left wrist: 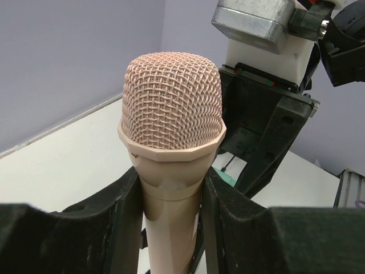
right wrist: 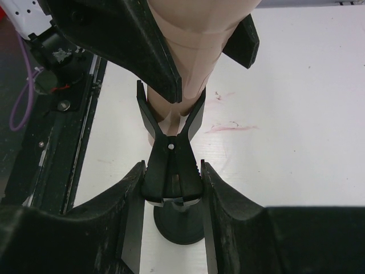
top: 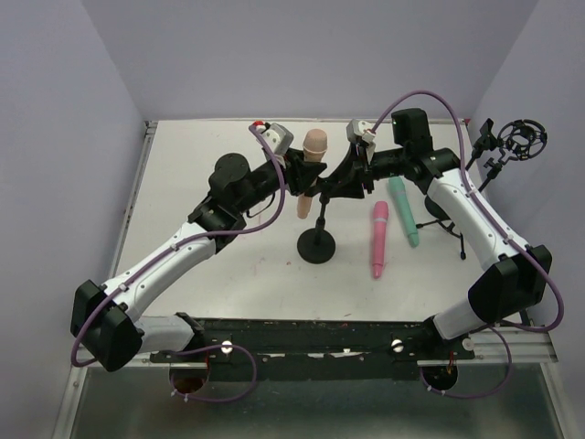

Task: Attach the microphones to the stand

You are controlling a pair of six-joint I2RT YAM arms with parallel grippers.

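My left gripper is shut on a beige microphone, its mesh head filling the left wrist view. My right gripper is shut on the handles of the black spring clip atop the small black stand. The clip's prongs stand spread around the beige microphone's lower body. A pink microphone and a green microphone lie on the table to the right of the stand.
A second black stand with a ring shock mount stands at the far right edge. Its tripod legs spread near the green microphone. The white table ends at purple walls behind and on both sides.
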